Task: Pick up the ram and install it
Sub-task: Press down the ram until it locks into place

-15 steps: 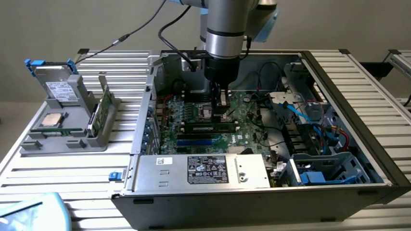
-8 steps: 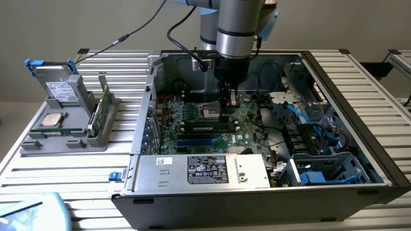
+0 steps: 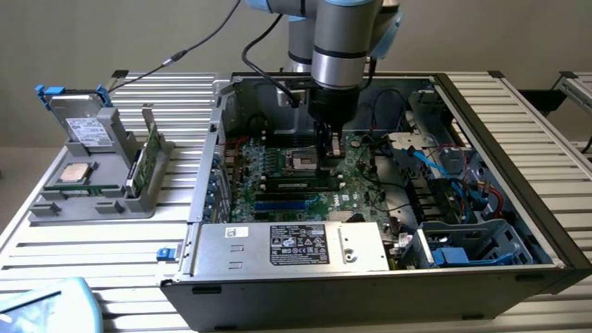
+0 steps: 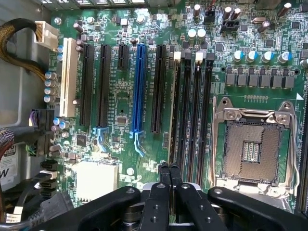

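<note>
My gripper is deep inside the open computer case, low over the motherboard beside the empty processor socket. Its two black fingers are pressed together, shut, with nothing visible between them. The ram, a long narrow stick with dark chips, lies along one of the black memory slots just under and in front of the fingertips. In the wrist view the ram appears edge-on in the slot, running away from my gripper. Whether the tips touch it I cannot tell.
Case walls ring the board. The silver power supply is at the near side; drive bays and blue cables are on the exterior view's right. A grey holder outside the case holds a processor chip, a drive and a thin green board.
</note>
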Robot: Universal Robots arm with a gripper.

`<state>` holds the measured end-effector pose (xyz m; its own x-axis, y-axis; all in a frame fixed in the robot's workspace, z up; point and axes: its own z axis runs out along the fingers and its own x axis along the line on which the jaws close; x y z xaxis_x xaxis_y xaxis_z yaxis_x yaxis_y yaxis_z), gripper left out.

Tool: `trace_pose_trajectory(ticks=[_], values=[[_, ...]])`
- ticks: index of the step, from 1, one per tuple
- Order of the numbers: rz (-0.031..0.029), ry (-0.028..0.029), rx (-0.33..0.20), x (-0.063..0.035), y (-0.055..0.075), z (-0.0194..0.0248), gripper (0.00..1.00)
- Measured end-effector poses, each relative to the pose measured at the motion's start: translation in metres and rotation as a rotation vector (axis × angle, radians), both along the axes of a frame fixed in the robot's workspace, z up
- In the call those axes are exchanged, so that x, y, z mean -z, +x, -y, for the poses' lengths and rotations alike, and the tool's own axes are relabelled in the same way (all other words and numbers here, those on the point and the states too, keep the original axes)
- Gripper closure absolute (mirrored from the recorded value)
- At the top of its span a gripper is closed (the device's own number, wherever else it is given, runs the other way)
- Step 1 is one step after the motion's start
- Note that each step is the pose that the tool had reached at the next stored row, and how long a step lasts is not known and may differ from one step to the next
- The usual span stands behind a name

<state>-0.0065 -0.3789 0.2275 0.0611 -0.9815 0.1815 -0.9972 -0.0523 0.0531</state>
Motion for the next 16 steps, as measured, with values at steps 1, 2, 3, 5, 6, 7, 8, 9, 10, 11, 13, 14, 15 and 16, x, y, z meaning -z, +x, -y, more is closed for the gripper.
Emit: trace_pose_trajectory(ticks=[1,2,3,5,6,7,8,9,10,11,13,14,15,16], values=[[0.0000,-0.0001,0.000,0.0012,0.000,0.0000,0.90],[-0.0002,-0.0006,0.000,0.0021,0.000,0.0001,0.90],[-0.0003,-0.0009,0.000,0.0029,0.000,0.0001,0.90],[-0.0001,-0.0003,0.000,0.0041,0.000,0.0001,0.90],[-0.0001,-0.0003,0.000,0.0042,0.000,0.0001,0.90],[-0.0001,-0.0002,0.000,0.0042,0.000,0.0000,0.90],[0.0000,-0.0001,0.000,0.0043,0.000,0.0000,0.90],[0.0000,0.0002,0.000,0.0039,0.000,0.0000,0.90],[0.0005,0.0019,0.000,0.0024,0.000,-0.0002,0.90],[0.0004,0.0011,0.000,-0.0003,0.000,-0.0001,0.90],[0.0001,0.0003,0.000,-0.0035,-0.003,0.0000,0.90],[0.0001,0.0005,0.000,-0.0036,-0.005,-0.0001,0.90],[0.0007,0.0005,0.000,-0.0036,-0.008,-0.0001,0.90],[0.0015,0.0002,0.000,-0.0037,-0.011,0.0000,0.90]])
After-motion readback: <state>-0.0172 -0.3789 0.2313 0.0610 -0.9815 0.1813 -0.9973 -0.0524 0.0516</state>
